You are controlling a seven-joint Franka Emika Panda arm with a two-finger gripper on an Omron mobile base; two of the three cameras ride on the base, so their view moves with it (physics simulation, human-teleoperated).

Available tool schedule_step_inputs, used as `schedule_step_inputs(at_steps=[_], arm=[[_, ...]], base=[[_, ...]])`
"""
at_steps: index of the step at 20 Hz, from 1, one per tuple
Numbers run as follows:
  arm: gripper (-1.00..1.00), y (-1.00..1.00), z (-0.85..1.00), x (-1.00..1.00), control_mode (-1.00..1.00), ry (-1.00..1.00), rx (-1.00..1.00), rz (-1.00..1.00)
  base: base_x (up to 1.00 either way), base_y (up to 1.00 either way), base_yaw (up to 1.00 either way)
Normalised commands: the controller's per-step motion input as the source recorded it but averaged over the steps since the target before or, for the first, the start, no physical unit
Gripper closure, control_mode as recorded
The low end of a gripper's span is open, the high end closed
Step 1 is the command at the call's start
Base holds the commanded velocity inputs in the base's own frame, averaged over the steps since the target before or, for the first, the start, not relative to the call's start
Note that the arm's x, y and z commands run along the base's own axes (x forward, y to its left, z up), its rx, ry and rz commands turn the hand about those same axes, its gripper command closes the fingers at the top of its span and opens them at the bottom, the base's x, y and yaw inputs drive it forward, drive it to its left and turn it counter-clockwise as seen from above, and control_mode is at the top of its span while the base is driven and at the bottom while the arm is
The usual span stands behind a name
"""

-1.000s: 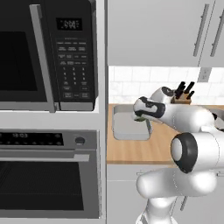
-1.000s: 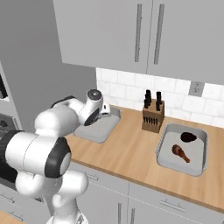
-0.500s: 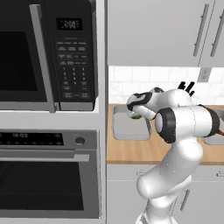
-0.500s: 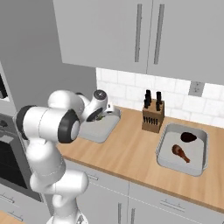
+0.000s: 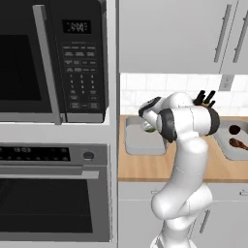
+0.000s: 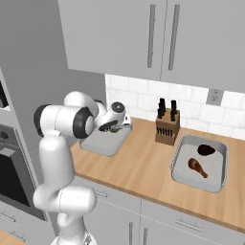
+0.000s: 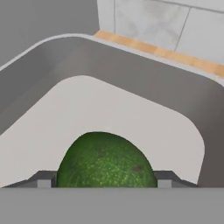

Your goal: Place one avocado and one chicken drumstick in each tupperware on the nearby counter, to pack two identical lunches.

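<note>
A dark-green avocado [image 7: 105, 159] sits between my two fingertips [image 7: 43, 179], and my gripper [image 7: 105, 181] is shut on it. It hangs just over the floor of the left pale-grey tupperware [image 7: 144, 83], near a rounded corner. From the base, my gripper [image 5: 148, 127] [image 6: 115, 128] reaches down into that tupperware [image 5: 138, 144] [image 6: 98, 143] on the counter [image 6: 143, 167]. The right tupperware [image 6: 181, 165] [image 5: 222, 138] holds an orange-brown chicken drumstick [image 6: 197, 167] [image 5: 237, 144] and a dark oval avocado [image 6: 206, 150] [image 5: 234, 130].
A brown knife block [image 6: 167, 128] [image 5: 206, 99] stands by the tiled backsplash between the two containers. A microwave [image 5: 53, 58] and oven [image 5: 48, 193] fill the wall left of the counter. Upper cabinets hang overhead.
My arm has swung its elbow upright and carried the avocado left and down, lower into the left tupperware. The right tupperware's contents have not moved.
</note>
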Motion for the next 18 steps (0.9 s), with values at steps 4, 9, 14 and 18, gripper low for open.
schedule_step_inputs(at_steps=[4, 9, 14, 18], arm=[[-1.00, -0.09, -0.27, 0.46, -1.00, 0.00, 0.00, 0.00], [-1.00, 0.01, 0.37, 0.04, -1.00, -0.01, 0.00, 0.01], [-1.00, 0.29, 0.93, -0.29, -1.00, -0.04, -0.07, 0.00], [-1.00, 0.41, 0.61, -0.59, -1.00, -0.05, -0.17, 0.00]], base=[[0.00, 0.00, 0.00], [0.00, 0.00, 0.00], [0.00, 0.00, 0.00], [0.00, 0.00, 0.00]])
